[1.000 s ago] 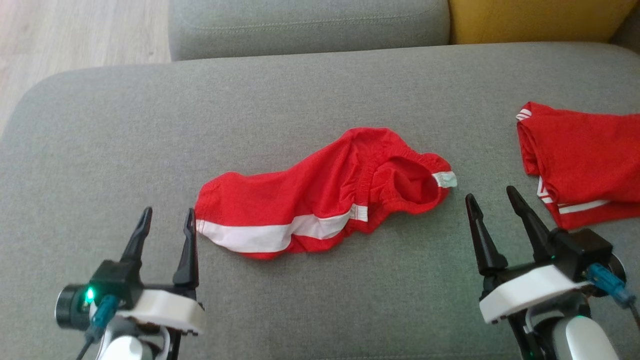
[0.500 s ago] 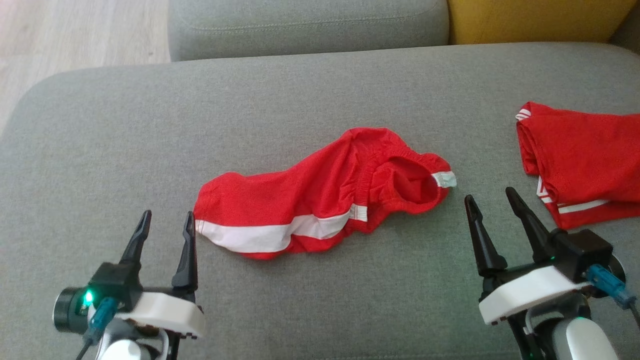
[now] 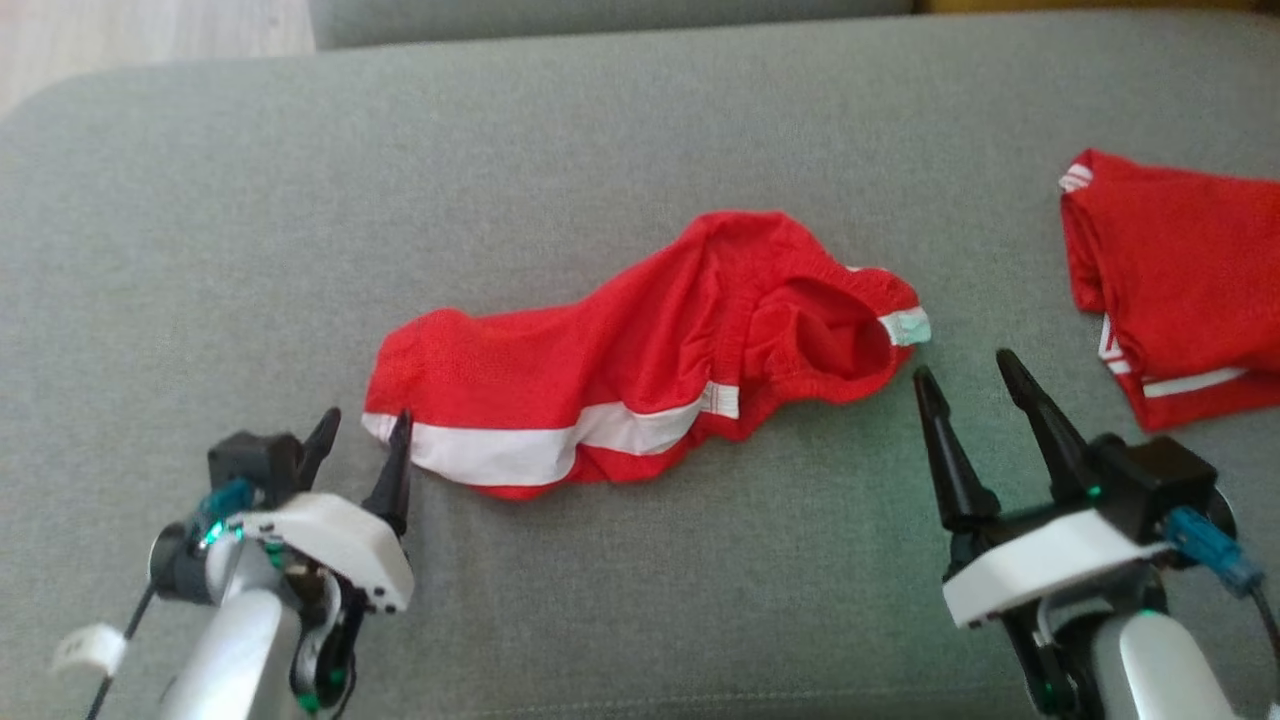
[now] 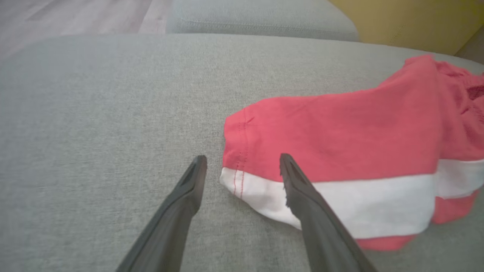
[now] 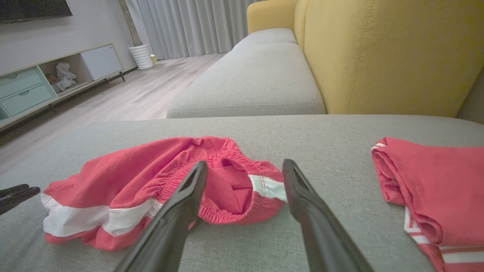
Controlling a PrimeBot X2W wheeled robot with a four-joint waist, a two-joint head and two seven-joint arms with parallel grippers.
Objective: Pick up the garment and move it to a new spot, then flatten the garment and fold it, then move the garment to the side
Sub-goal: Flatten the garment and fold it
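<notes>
Left gripper (image 3: 362,430), fingers spread and empty, sits at the hem corner of the red shorts (image 3: 620,350), with one finger over their white stripe. Right gripper (image 3: 962,370), likewise spread and empty, is just beside the waistband. The red shorts lie crumpled mid-way across the grey sofa cushion (image 3: 600,130). A second red garment (image 3: 1180,260) lies apart at the right.

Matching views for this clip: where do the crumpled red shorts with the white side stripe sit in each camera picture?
Head view: the crumpled red shorts lie at the centre, stretched left to right.
Left wrist view: the shorts take up the right half, hem towards the middle.
Right wrist view: the shorts run from lower left to centre.
Shared landmark: the white stripe along their near edge.
</notes>
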